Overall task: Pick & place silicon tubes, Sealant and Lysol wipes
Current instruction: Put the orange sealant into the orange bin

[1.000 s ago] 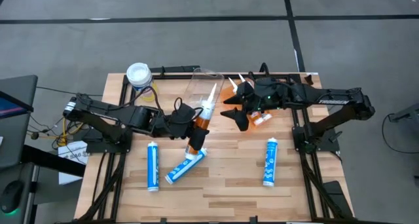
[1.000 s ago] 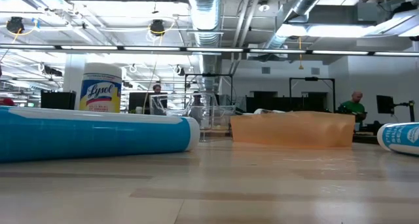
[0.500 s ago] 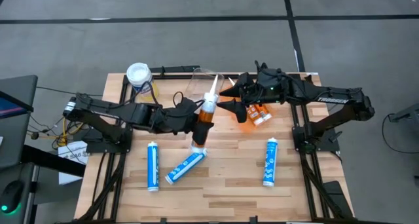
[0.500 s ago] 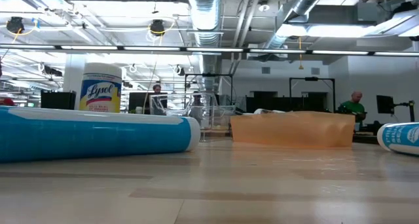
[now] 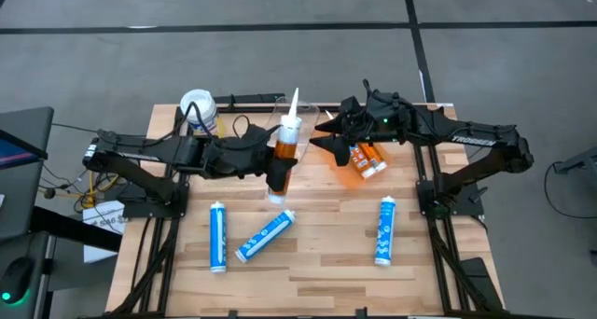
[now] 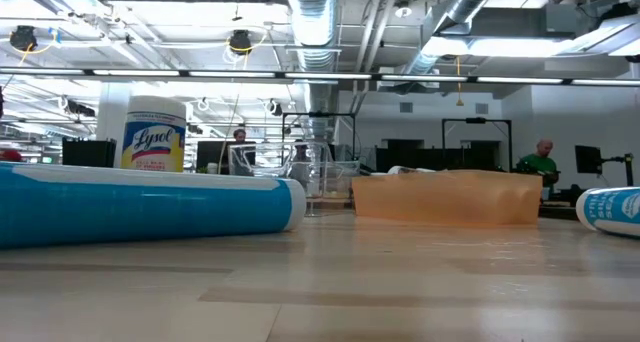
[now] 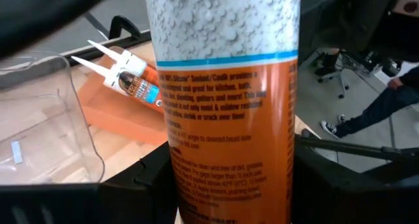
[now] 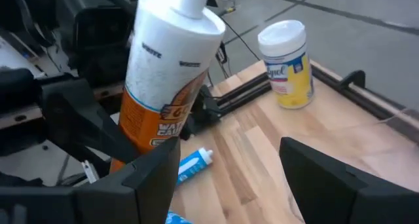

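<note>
My left gripper [image 5: 272, 159] is shut on an orange and white caulk tube [image 5: 284, 149], held above the table's middle with its nozzle [image 5: 294, 101] up; the tube fills the left wrist view [image 7: 229, 106]. My right gripper [image 5: 326, 144] is open and empty, just right of the tube, over the left end of the orange tray [image 5: 347, 173]. The Lysol wipes [image 5: 198, 108] stand on their base at the far left and also show in the right wrist view [image 8: 288, 63]. Three blue tubes [image 5: 217, 237] [image 5: 266, 235] [image 5: 384, 230] lie on their sides on the table. My left gripper pinches the tube's orange part [image 7: 229, 171], below the white upper body, between its two fingers [image 7: 154, 181], one on each side. The fingers come from the table's left and lie across the tube. The tube is lifted clear of the table, somewhat tilted, nozzle up.
The orange tray holds two small orange tubes [image 5: 366, 158]. A clear plastic container [image 5: 284, 114] stands at the far edge behind the held tube. Black frame rails [image 5: 238, 99] run along the table's far edge. Bare wood lies near the front edge.
My left gripper has risen and gone toward the far edge with the caulk tube. The tube's lower end has come away from the blue tube beneath it. My right gripper has moved toward the far edge and slightly left.
</note>
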You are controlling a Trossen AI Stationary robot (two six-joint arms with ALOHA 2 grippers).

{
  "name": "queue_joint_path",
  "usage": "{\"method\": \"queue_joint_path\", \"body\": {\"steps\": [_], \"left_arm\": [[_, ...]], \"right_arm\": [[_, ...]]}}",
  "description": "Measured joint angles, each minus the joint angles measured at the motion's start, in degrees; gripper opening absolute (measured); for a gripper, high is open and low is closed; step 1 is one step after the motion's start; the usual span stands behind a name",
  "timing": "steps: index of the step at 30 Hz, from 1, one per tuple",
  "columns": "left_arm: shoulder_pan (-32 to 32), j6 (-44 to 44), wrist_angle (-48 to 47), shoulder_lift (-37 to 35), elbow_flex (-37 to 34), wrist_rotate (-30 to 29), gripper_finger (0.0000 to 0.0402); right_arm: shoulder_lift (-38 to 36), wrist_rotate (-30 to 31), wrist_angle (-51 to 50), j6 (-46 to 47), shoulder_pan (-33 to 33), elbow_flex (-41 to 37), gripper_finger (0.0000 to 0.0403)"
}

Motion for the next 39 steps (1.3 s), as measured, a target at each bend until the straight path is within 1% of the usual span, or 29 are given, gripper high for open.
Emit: {"method": "queue_joint_path", "body": {"steps": [3,6,8,11,18,28,30,32,37,39], "left_arm": [[0.0,0.0,-0.5,0.0,0.0,0.3,0.0197],[0.0,0.0,-0.9,0.0,0.0,0.4,0.0197],[0.0,0.0,-1.5,0.0,0.0,0.3,0.0197],[0.0,0.7,-1.5,0.1,0.0,0.3,0.0197],[0.0,1.5,-1.6,0.1,0.0,0.3,0.0197],[0.0,2.1,-1.7,0.1,0.0,0.0,0.0197],[0.0,2.1,-1.7,0.1,0.0,0.0,0.0197],[0.0,2.1,-1.7,0.1,0.0,0.0,0.0197],[0.0,2.1,-1.7,0.1,0.0,0.2,0.0197],[0.0,1.6,-1.7,0.1,0.0,0.2,0.0197]], "right_arm": [[0.0,0.2,0.1,2.9,-0.9,0.0,0.0256],[0.0,1.9,0.0,11.0,-2.6,0.0,0.0256],[0.0,3.0,-0.4,9.7,-3.7,0.0,0.0256],[0.0,3.0,-0.2,8.6,-3.6,0.0,0.0256],[0.0,2.8,0.4,10.2,-3.6,0.0,0.0256],[0.0,2.5,-0.2,9.3,-3.1,0.0,0.0260],[0.0,2.4,-0.1,9.2,-3.0,0.0,0.0273],[0.0,2.1,-0.2,9.3,-2.7,0.0,0.0294],[0.0,1.4,-0.1,8.9,-2.7,0.0,0.0376],[0.0,1.3,0.0,8.9,-2.7,0.0,0.0393]]}}
